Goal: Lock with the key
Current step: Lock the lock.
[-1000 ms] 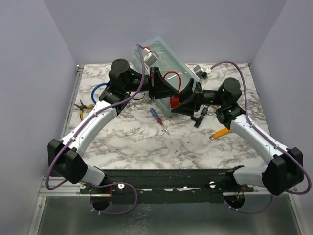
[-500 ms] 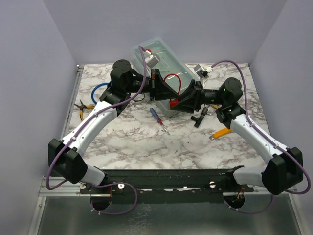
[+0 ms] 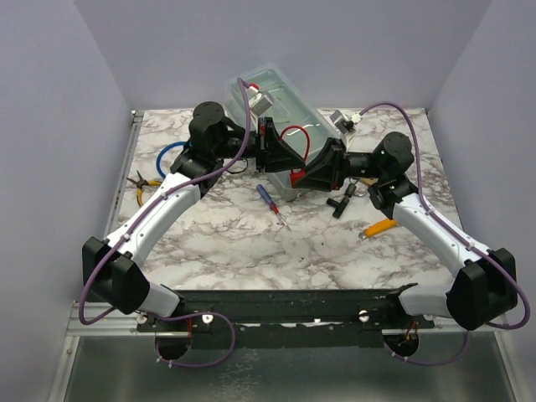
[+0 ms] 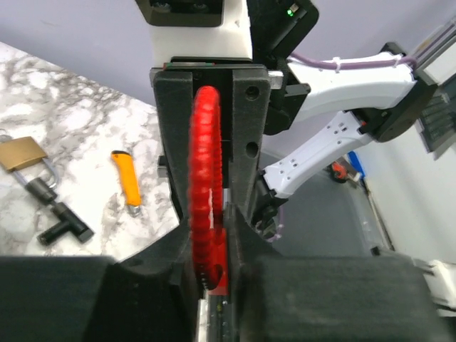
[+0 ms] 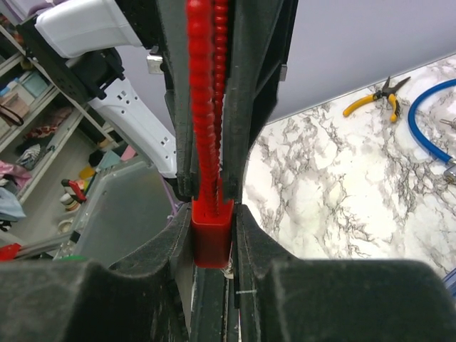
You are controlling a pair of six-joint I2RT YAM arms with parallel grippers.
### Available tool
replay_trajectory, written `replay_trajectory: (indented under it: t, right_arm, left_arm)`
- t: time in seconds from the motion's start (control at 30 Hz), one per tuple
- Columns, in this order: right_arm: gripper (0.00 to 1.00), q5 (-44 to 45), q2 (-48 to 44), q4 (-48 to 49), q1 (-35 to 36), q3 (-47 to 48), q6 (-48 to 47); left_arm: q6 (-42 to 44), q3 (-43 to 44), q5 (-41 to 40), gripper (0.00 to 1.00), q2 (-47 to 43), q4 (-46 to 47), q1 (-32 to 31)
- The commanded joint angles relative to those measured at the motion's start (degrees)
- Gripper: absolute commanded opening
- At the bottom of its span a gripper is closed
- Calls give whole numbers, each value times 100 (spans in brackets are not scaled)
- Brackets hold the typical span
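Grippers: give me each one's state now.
Left gripper: slightly open and opening, at the red ribbed cable.
Right gripper: closed on that cable's blocky end.

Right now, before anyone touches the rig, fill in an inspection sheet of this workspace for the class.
Surface: marble table, tools scattered on it.
Job's things: red cable lock, held up by the right pincer; key not identifiable.
Clutter: clear box, screwdriver, pliers, orange knife, blue loop, padlock with black T-shaped piece beside it.
Pincers: left pincer slightly open and opening, right pincer shut on the red lock's body.
Cables: purple cables run along both arms.
Surroundings: plain walls on three sides.
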Motion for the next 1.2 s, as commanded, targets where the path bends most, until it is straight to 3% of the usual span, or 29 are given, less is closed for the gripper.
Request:
replay_trajectory:
  t: [0.0,0.13,0.23,0.4,0.6,0.87,1.17]
  right_arm:
    - [0,29,-9,123,-38,174,54]
    - [0,383,-20,346,-324,224,360]
    - [0,736,1,860,-690,247,915]
    - [0,1583,65,1455,-973,628,1293]
    - [0,2245,333,1752,-976,1088,1527]
    - [0,2479,499,1627,-969,1156,1629]
    - [0,2333,526,1641,-929,1211,1649]
  left_arm:
    - [28,206,-215,42,4,-112,133]
    - [-43,390,-416,73,-29,-122,577]
    - [-36,531,-694,79,-81,-62,975]
    - [388,287,-1535,78,-306,25,1178]
    - [536,253,-1780,73,-239,271,891]
    - [503,273,-1962,63,-79,795,226]
    - [274,605,-2140,55,324,985,-39]
